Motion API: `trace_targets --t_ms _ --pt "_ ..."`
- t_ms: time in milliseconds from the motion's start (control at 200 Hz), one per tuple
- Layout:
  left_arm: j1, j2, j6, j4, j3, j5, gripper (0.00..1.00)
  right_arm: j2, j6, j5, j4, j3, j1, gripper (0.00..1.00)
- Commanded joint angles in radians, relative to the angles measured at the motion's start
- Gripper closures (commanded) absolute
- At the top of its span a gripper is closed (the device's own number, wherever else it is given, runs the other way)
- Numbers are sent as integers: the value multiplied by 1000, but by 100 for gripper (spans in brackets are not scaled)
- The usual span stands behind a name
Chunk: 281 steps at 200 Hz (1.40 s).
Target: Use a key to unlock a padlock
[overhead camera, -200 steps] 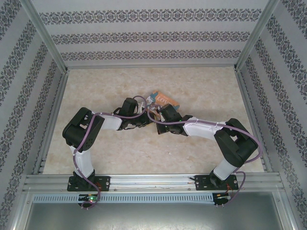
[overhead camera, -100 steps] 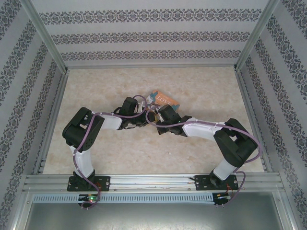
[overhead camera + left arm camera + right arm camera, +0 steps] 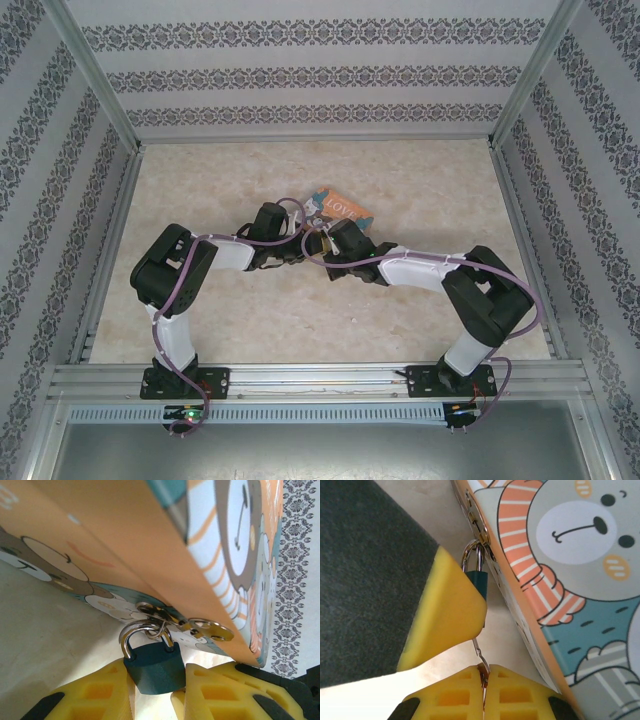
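Orange-and-teal box, cartoon animals and "LOVE" on lid, lies flat near middle of beige marbled table, slightly toward far edge, skewed to the edges. Striped floral wallpaper walls on three sides. Aluminium rail along near edge.

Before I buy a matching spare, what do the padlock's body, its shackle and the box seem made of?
Padlock body: matte teal-coated metal, probably; no glints. Shackle: polished steel, bright glints. Box: glossy printed card or tin; cannot tell which.
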Motion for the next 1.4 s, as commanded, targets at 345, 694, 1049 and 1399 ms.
trace_targets --t_ms 345,694,1049,1399 --pt "-24 -25 -19 -17 21 88 75 11 41 -38 452 -69 10 100" --pt "-24 3 -41 6 21 105 75 90 111 -58 629 -78 -4 100" --pt "11 -12 -86 75 -16 80 62 144 190 -44 650 -155 -21 100" --pt "108 -141 -83 38 -122 23 33 149 252 -99 641 -184 -46 100"
